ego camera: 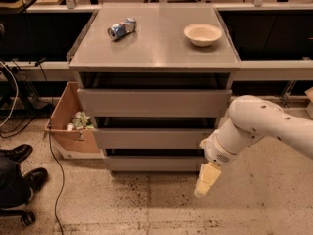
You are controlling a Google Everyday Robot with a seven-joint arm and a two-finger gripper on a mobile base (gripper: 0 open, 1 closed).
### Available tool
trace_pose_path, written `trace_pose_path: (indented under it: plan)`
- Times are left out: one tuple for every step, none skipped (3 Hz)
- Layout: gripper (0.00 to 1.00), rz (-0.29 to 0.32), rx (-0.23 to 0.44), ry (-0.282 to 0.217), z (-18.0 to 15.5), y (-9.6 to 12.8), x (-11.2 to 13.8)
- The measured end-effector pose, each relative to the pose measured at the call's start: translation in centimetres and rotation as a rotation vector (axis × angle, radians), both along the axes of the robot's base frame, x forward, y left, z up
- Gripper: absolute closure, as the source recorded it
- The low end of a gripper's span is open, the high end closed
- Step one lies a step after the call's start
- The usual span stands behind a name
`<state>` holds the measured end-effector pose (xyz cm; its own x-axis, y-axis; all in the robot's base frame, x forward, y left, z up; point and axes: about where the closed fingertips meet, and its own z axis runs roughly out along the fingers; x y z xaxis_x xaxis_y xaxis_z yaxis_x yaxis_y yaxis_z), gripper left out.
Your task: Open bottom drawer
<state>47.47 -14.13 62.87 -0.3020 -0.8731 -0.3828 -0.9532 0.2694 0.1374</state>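
The grey cabinet has three drawers. The bottom drawer (pixel 154 163) is the lowest flat grey front, just above the floor, and sits flush like the two fronts above it. My gripper (pixel 205 181) hangs from the white arm at the cabinet's lower right corner. It points down at the floor, just right of and in front of the bottom drawer's right end. It holds nothing that I can see.
A crushed can (pixel 121 28) and a white bowl (pixel 202 34) lie on the cabinet top (pixel 156 53). An open cardboard box (pixel 68 121) with rubbish stands left of the cabinet. A person's black shoes (pixel 19 165) and cables are at far left.
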Motion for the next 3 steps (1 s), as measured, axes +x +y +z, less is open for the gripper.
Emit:
trace_pose_path:
  plan:
    - [0.0, -0.014, 0.016, 0.008, -1.1, 0.3, -0.4]
    - [0.0, -0.037, 0.077, 0.007, -4.5, 1.9, 0.6]
    - [0.0, -0.065, 0.115, 0.0, -10.2, 3.5, 2.9]
